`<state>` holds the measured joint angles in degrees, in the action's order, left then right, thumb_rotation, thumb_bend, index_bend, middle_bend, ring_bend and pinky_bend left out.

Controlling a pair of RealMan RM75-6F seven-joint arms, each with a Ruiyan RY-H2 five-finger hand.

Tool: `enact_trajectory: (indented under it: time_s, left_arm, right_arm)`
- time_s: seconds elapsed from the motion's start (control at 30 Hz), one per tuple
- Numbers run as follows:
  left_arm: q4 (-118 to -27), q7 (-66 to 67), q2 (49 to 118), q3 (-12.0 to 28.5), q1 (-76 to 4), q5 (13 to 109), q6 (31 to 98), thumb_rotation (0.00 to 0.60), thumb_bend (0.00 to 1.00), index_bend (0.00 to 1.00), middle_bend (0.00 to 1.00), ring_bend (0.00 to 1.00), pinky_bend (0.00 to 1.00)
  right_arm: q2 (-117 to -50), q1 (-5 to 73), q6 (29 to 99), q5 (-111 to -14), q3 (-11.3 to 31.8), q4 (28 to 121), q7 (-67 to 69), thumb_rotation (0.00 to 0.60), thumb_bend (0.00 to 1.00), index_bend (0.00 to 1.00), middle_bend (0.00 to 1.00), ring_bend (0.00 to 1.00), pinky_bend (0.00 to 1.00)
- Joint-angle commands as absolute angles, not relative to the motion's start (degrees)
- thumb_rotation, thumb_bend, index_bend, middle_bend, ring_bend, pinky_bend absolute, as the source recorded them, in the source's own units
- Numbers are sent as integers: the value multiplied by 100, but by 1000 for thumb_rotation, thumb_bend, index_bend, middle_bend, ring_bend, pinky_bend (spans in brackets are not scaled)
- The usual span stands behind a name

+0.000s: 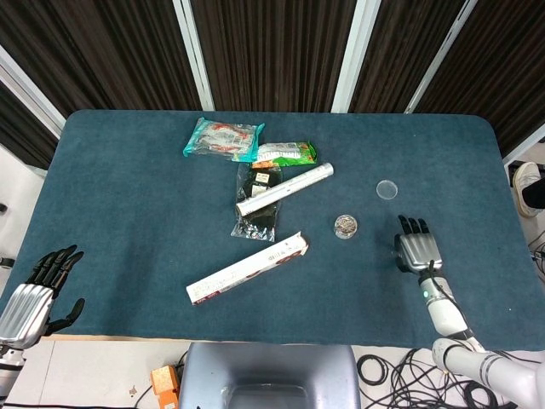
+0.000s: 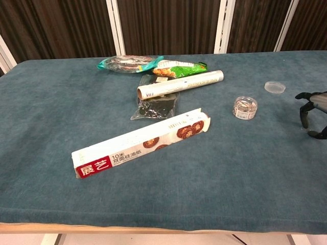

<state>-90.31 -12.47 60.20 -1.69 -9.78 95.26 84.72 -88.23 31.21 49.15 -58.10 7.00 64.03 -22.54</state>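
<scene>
Head view shows the right hand (image 1: 417,251) over the cloth, fingers apart and holding nothing. Nearest to it after the loose clear lid is the jar (image 1: 345,226), a small clear round pot with dark bits inside and no lid, standing well apart on its left. The left hand (image 1: 38,290) is released too.

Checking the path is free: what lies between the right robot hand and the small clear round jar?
Only bare blue tablecloth separates the right robot hand from the small clear round jar, seen in head view.
</scene>
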Motion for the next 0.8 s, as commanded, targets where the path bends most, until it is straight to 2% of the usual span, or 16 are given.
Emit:
enact_trajectory:
  time_s: [0.03, 0.43, 0.8]
  left_arm:
    - [-9027, -1261, 6016, -170, -975, 9524, 8474, 600, 414, 0, 1, 0, 90]
    - [-9010, -1324, 6000, -177, -976, 9547, 8492, 600, 414, 0, 0, 0, 90]
    - [-9012, -1330, 5998, -176, -971, 9541, 8501, 600, 416, 0, 1, 0, 90]
  right_arm:
    - [-8845, 3136, 4890, -5803, 694, 6383, -2268, 600, 340, 532, 0, 0, 0]
    - [-8875, 3132, 4939, -5880, 685, 6398, -2186, 600, 398, 577, 0, 0, 0]
    - [-8706, 3175, 5091, -5981, 836, 6685, -2038, 600, 400, 564, 0, 0, 0]
